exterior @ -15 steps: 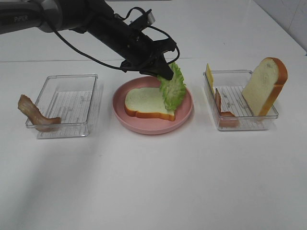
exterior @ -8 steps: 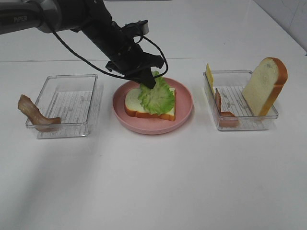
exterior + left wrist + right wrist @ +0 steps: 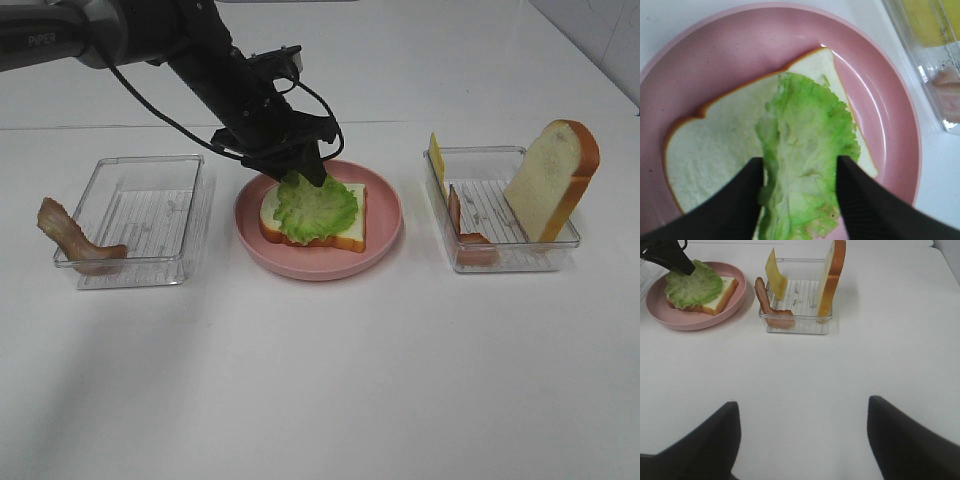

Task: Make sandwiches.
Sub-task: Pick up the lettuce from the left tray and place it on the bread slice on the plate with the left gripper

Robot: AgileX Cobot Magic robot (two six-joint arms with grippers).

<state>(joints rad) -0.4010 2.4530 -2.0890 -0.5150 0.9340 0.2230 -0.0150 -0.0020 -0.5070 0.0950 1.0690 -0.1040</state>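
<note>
On the pink plate (image 3: 385,215) (image 3: 740,50) (image 3: 740,277) lies a white bread slice (image 3: 345,235) (image 3: 715,145) (image 3: 722,292) with a green lettuce leaf (image 3: 315,208) (image 3: 805,150) (image 3: 692,285) spread flat on top. My left gripper (image 3: 305,172) (image 3: 799,167) hovers at the leaf's far edge. Its fingers (image 3: 747,195) are parted on either side of the leaf, so it is open. My right gripper (image 3: 800,440) is open over bare table with nothing between its fingers. It is out of the high view.
The clear tray on the right (image 3: 500,250) (image 3: 795,325) holds an upright bread slice (image 3: 550,180) (image 3: 832,275), a yellow cheese slice (image 3: 437,160) (image 3: 775,272) and a bacon strip (image 3: 460,225) (image 3: 765,302). Another bacon strip (image 3: 70,235) hangs over the left tray's (image 3: 140,215) outer edge.
The left gripper carried the hanging lettuce leftward and down onto the bread. Its fingers have spread, and the leaf now lies flat on the slice. The right arm has stayed still.
</note>
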